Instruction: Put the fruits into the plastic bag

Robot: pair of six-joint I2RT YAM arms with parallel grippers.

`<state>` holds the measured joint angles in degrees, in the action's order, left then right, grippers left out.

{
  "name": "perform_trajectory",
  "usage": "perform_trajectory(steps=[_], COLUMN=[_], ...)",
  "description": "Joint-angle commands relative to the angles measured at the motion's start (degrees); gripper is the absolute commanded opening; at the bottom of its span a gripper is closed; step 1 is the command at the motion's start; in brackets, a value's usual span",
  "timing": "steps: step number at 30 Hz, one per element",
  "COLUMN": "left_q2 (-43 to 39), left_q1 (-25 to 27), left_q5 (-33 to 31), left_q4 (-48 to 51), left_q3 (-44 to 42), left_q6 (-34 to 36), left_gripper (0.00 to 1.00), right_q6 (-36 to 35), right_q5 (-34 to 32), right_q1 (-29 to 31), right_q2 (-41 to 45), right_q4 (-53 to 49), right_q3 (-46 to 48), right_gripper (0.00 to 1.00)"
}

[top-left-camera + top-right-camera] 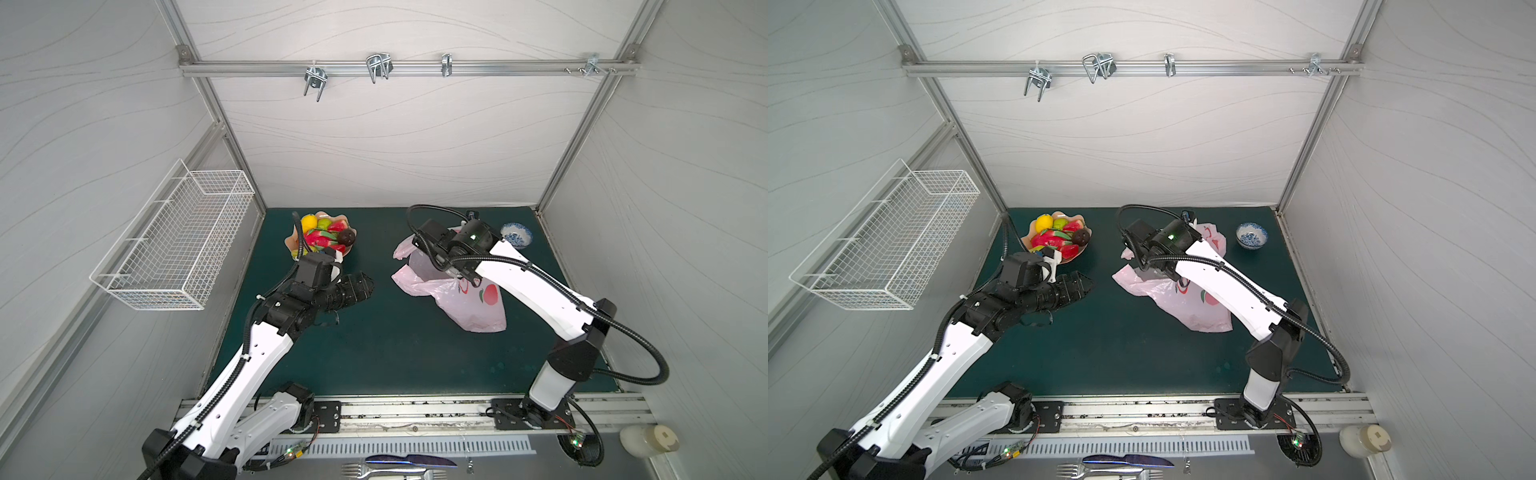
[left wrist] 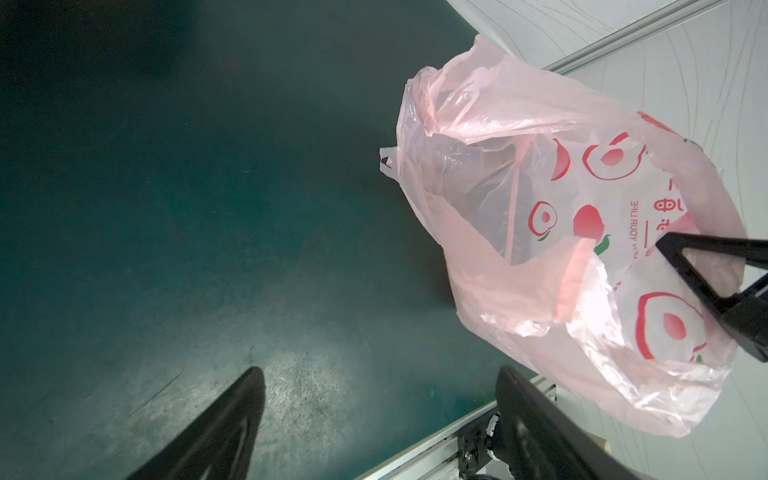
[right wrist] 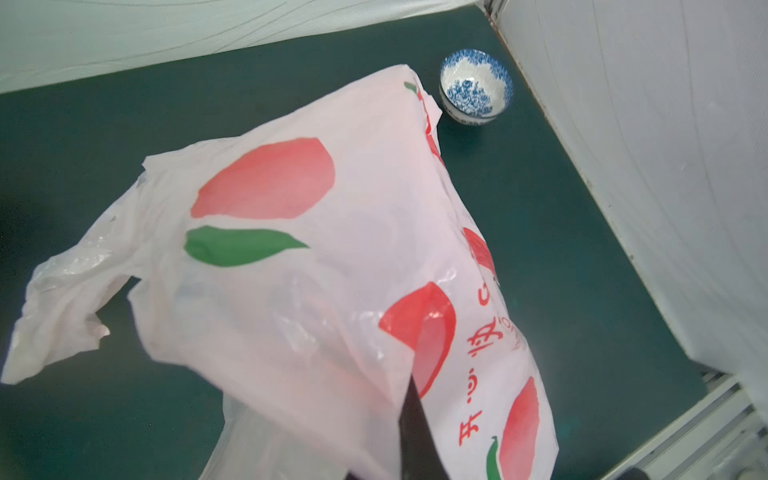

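Bench (image 1: 395,353): dark green mat, scuffed, pale specks nr front edge. Room = white panels w/ faint wavy lines on an alu frame. Rail (image 1: 378,66) runs across back wall w/ metal hooks. White wire basket (image 1: 174,245) hangs on left wall, above bench level. Metal strip at front carries both arm bases. Beyond it lie forks + knife (image 1: 399,467), and a pale bottle (image 1: 648,440) sits in front-right corner.

Fruits (image 1: 322,237) are heaped in a peach scalloped dish (image 1: 338,217), back-left of bench: lemon, dragon fruit, green + red pieces, a dark round one. Plastic bag (image 1: 478,307) is on right half of bench, well apart from dish. Its near end rests on the mat, far end is raised under right wrist. Blue-white bowl (image 1: 516,234) stands nr back-right corner, just beside bag.

Only the top views show dish, fruits, basket, rail.

Left wrist view: left jaws spread wide, fingers (image 2: 232,424) w/ bare mat between them. Bag mouth gapes toward this cam. A black finger (image 2: 706,270) of right jaws shows at bag's right side.

Right wrist view: bag's printed side close up, red fruit + green leaf, w/ bowl behind it. Right jaws pressed together, pinching bag film.
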<state>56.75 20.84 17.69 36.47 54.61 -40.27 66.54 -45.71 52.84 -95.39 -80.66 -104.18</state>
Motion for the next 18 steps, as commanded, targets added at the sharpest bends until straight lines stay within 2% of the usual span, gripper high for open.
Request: perform_trajectory(steps=[1,4,10,18], left_q2=[3.3,5.3,10.4,16.0], left_q1=[-3.4,-5.4,-6.9,-8.2], left_q5=[5.7,6.3,1.5,-8.4], left_q4=[-3.0,-3.1,-1.5,5.8], left_q3=[4.3,6.2,8.0,14.4], left_q6=[-2.4,-2.3,-1.4,4.1], left_gripper=[0.88,0.88,0.88,0.9], right_q6=[5.9,4.8,-0.5,-3.7], right_q5=[1.3,3.7,11.8,21.2], right_q1=[-0.5,-1.8,-5.0,-10.2], right_q2=[4.3,6.6,8.6,13.0], right_q4=[8.0,12.9,22.2,30.4], right_q3=[5.2,9.1,14.4,21.6], right_gripper=[0.0,0.0,0.0,0.0])
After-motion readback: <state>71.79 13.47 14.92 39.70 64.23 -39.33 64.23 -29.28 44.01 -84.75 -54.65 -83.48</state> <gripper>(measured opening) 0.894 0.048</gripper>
